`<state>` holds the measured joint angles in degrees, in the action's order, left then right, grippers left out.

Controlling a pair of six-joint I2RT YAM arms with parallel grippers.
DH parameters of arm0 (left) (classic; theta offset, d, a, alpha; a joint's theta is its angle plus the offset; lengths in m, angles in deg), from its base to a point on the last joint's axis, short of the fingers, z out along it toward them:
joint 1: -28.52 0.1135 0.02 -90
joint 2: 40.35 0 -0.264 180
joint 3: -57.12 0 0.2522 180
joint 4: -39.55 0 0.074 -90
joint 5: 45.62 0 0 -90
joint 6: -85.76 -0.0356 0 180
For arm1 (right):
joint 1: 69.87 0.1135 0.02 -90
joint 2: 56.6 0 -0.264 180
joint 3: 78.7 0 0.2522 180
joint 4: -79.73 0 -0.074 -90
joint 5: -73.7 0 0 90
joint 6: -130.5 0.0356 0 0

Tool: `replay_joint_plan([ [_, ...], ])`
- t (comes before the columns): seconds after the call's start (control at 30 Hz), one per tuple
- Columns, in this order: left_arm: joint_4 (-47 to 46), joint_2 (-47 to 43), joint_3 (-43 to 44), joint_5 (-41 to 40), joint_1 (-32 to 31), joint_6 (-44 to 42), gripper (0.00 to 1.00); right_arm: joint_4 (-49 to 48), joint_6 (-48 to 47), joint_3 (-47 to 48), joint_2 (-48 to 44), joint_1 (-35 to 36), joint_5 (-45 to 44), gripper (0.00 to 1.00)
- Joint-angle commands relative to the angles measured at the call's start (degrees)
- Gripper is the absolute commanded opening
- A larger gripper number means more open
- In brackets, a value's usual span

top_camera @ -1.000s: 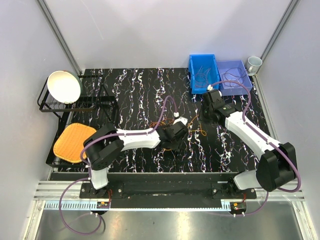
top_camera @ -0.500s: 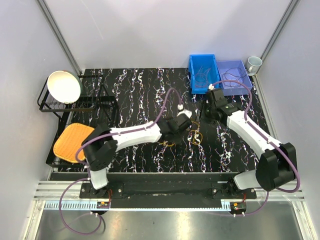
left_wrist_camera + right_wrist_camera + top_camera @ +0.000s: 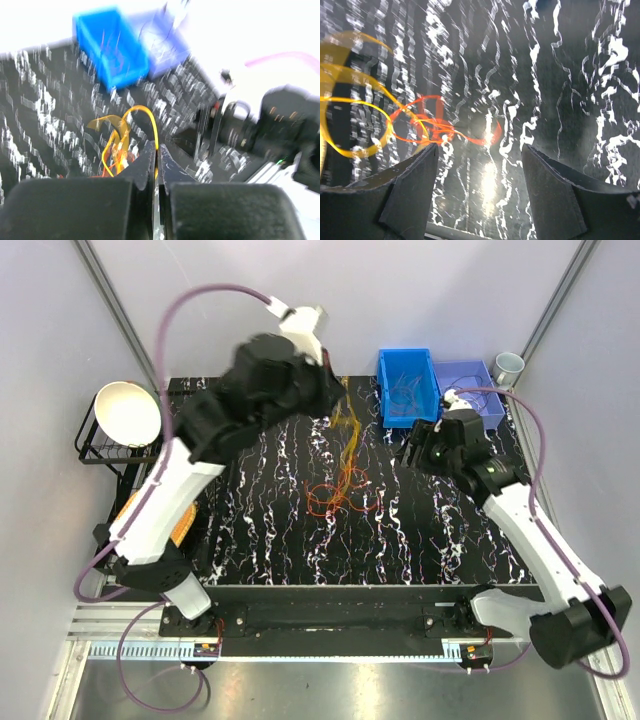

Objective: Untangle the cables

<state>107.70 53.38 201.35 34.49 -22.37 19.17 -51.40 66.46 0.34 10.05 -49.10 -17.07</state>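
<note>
The left gripper point(image 3: 156, 151) is clamped shut on the yellow-orange strands of the cables point(image 3: 342, 465) and holds them high. The bundle hangs from it in a limp skein down to red loops lying on the table point(image 3: 250, 525) near its middle. The right gripper point(image 3: 479, 155) hovers beside them with its jaws apart, holding nothing. These wires look almost weightless, soft and springy, likely to slip through a loose pinch and to snag on one another. I'd take one red loop low down, away from the knot, and draw it sideways gently.
</note>
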Motion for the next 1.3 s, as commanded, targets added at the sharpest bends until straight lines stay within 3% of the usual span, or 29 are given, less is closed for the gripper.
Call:
replay_joint_plan([
  [0.0,1.52,0.31,10.32,7.24,2.37,-2.33,0.0,-3.38,0.85,1.17,-6.26,-0.3,2.17,0.73],
  [0.13,-11.55,-6.87,0.15,6.74,2.99,-2.17,0.0,-9.34,1.38,-2.42,-11.36,-0.38,7.36,0.73],
  [0.23,-14.47,-9.09,-4.08,13.81,3.7,-0.83,0.0,-11.81,1.73,-3.83,-12.94,-0.3,12.8,0.72],
  [0.37,-20.27,-13.74,-13.71,15.34,3.7,-1.45,0.0,-17.52,1.73,-6.12,-15.41,-0.3,21.31,0.72],
  [0.53,-33.11,-21.83,-26.23,19.65,3.7,-0.83,0.0,-28.25,1.29,-10.25,-16.56,-0.3,31.08,0.79],
  [0.77,-31.45,-20.61,-27.03,23.07,3.7,0.05,0.0,-34.67,-1.08,-10.79,-12.96,-0.3,40.23,0.88],
  [1.27,-31.45,-20.35,-27.73,25.09,3.7,0.49,0.0,-41.52,-2.58,-11.93,-4.25,-0.3,41.29,0.88],
])
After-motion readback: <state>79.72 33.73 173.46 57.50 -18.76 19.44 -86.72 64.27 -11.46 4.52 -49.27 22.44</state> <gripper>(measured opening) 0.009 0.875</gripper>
